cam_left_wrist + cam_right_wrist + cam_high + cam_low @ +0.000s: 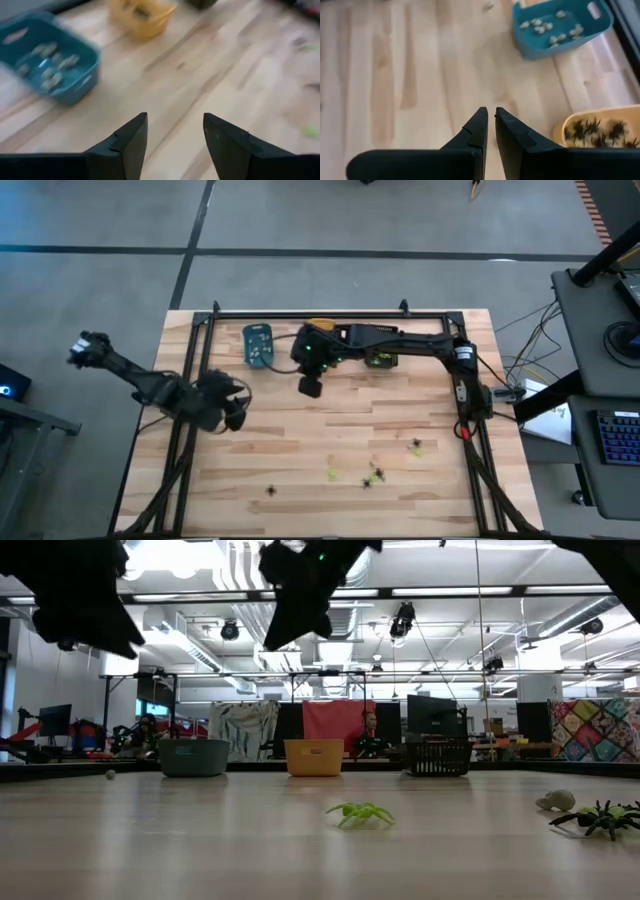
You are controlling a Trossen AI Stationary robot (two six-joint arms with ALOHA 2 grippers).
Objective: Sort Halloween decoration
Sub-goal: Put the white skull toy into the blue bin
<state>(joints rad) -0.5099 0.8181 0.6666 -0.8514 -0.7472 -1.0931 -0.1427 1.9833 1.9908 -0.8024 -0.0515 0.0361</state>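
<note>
- The right tool (311, 387) hangs just off the blue tray (260, 344), nearly closed and empty. The left tool (236, 408), well apart from that tray, has its fingers spread with nothing between them.
- Judged next step: fetch a loose Halloween decoration (374, 476). Most of these lie on the worktop (300, 450) far from the blue tray, toward the opposite edge.
- Descend straight over one body and pinch the centre, not the legs.
- The figures splay all round; no long axis is discernible.
</note>
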